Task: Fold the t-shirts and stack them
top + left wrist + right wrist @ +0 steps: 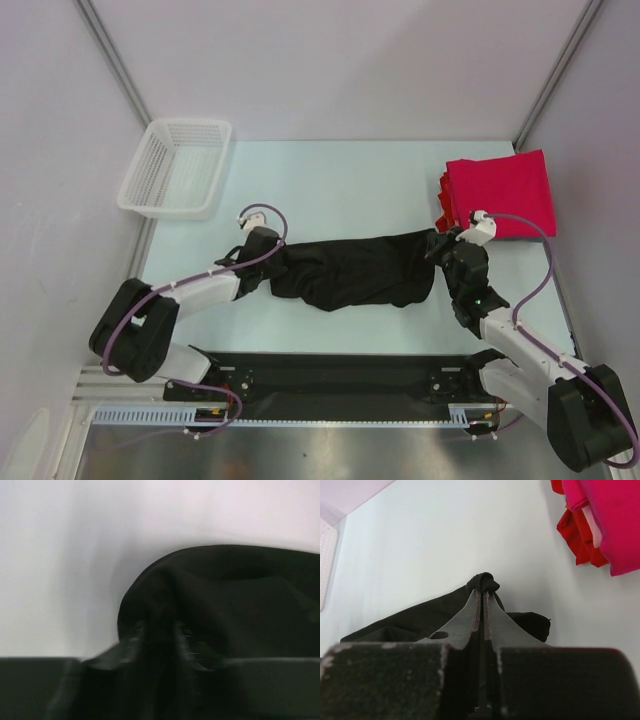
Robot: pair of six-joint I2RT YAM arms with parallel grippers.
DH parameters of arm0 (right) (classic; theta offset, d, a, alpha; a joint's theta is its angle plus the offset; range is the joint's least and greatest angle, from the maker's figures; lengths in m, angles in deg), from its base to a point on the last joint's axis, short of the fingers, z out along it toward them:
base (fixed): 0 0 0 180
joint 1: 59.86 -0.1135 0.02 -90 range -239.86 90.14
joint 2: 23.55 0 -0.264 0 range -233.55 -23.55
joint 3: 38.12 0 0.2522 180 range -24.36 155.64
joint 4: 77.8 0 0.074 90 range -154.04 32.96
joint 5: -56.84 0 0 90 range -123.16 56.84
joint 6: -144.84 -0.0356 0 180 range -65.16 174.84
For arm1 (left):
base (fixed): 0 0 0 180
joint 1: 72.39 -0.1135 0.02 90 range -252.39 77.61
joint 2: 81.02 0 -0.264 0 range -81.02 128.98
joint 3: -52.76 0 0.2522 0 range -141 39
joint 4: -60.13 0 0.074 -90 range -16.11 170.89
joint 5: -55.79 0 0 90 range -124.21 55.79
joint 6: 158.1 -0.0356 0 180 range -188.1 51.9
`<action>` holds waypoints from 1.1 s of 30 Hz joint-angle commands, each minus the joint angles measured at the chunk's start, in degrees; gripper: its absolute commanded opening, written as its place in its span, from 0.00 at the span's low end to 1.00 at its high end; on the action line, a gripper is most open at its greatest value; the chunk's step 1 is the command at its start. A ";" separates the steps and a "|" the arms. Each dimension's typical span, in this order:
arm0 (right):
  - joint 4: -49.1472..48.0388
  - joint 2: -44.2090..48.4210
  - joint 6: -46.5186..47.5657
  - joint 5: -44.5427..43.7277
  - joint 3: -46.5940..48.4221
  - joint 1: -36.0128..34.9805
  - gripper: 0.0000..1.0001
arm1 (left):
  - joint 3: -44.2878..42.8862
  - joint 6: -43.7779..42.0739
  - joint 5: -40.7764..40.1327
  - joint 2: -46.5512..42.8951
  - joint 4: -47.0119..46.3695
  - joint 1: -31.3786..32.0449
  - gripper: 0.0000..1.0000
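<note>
The black t-shirt (pixel 350 268) lies bunched and stretched across the middle of the table between both arms. My left gripper (pixel 274 262) is closing on its left end; in the blurred left wrist view the black cloth (pixel 225 600) fills the gap between the fingers. My right gripper (pixel 441 247) is shut on its right end; in the right wrist view a knot of black cloth (pixel 483 584) sits pinched at the fingertips. Folded bright red t-shirts (pixel 500 192) lie stacked at the far right and also show in the right wrist view (pixel 600 520).
A white mesh basket (pixel 175 166) stands at the far left corner. Grey walls close in the table at left, back and right. A black rail (pixel 330 385) runs along the near edge between the arm bases.
</note>
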 commanded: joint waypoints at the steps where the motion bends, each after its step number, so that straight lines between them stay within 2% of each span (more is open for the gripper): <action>1: -2.45 0.32 -0.63 0.26 1.17 -0.01 0.00 | -5.35 -0.46 0.01 2.23 2.74 -0.45 0.22; 3: -3.06 0.15 -0.46 1.05 1.17 -0.36 0.00 | -8.59 -1.25 -6.20 1.80 7.82 -0.53 0.00; 6: -3.44 -3.88 0.51 -0.69 4.41 -3.60 0.00 | -15.09 -1.86 -13.25 -0.22 13.38 -1.41 0.01; 7: -0.90 -5.99 0.60 -1.84 7.21 -4.48 0.00 | -17.03 -4.22 -13.71 -0.49 15.39 -2.63 0.00; 8: 5.74 -7.92 1.03 -1.41 15.16 -5.28 0.00 | -22.00 -5.03 -14.67 -0.49 16.98 -3.25 0.00; 9: 9.72 -11.42 1.73 -1.06 19.15 -5.63 0.00 | -25.27 -5.12 -17.90 -0.40 22.74 -3.87 0.00; 11: 18.67 -13.38 2.44 -1.14 26.89 -6.25 0.00 | -34.56 -4.33 -22.83 -1.36 28.48 -4.75 0.00; 13: 21.01 -12.08 2.97 -1.14 33.15 -5.81 0.00 | -37.43 -5.03 -24.52 -4.43 30.62 -4.58 0.00; 14: 21.01 -8.16 3.32 0.42 34.04 -4.94 0.00 | -36.91 -4.86 -23.83 -8.88 29.84 -4.32 0.00; 15: 20.75 -8.12 3.32 0.44 33.78 -4.32 0.00 | -35.69 -4.86 -23.82 -11.89 29.04 -4.31 0.00; 17: 19.52 -0.85 2.89 2.90 32.91 -3.09 0.00 | -29.72 -4.51 -23.21 -17.60 27.72 -4.14 0.00; 18: 19.78 1.35 2.71 2.90 31.94 -2.04 0.00 | -27.18 -3.29 -23.47 -24.42 26.76 -4.14 0.00; 20: 23.36 7.16 1.04 2.64 30.27 -1.51 0.00 | -18.57 -0.92 -25.22 -31.74 26.49 -4.05 0.01; 21: 24.60 9.09 0.17 2.55 28.96 -1.42 0.00 | -15.32 1.53 -25.32 -35.26 26.49 -4.14 0.10; 22: 25.66 10.59 -0.71 3.33 25.29 -1.24 0.00 | -12.16 2.34 -24.62 -42.95 26.23 -4.14 0.27; 23: 27.76 13.91 -2.46 3.43 23.17 -1.24 0.00 | -5.95 2.78 -22.53 -46.42 25.96 -4.14 0.51; 24: 28.74 15.51 -3.96 3.43 20.45 -1.33 0.00 | -3.19 4.01 -21.20 -49.50 26.22 -4.14 0.96; 25: 29.44 17.18 -5.10 3.60 17.99 -1.33 0.00 | -0.90 4.54 -20.40 -55.28 26.92 -4.14 1.00; 26: 30.32 21.02 -7.29 3.51 12.83 -1.24 0.00 | 2.78 5.07 -19.70 -57.42 27.45 -4.14 1.00; 28: 31.03 24.82 -9.15 2.99 8.58 -1.33 0.00 | 5.62 6.21 -18.47 -61.90 28.51 -4.14 1.00; 29: 32.51 28.06 -10.73 2.38 5.34 -1.24 0.00 | 7.81 6.48 -18.03 -62.62 28.51 -4.14 1.00; 33: 37.97 33.70 -11.88 0.09 2.93 -1.15 0.00 | 9.94 8.06 -15.74 -60.62 28.60 -4.14 1.00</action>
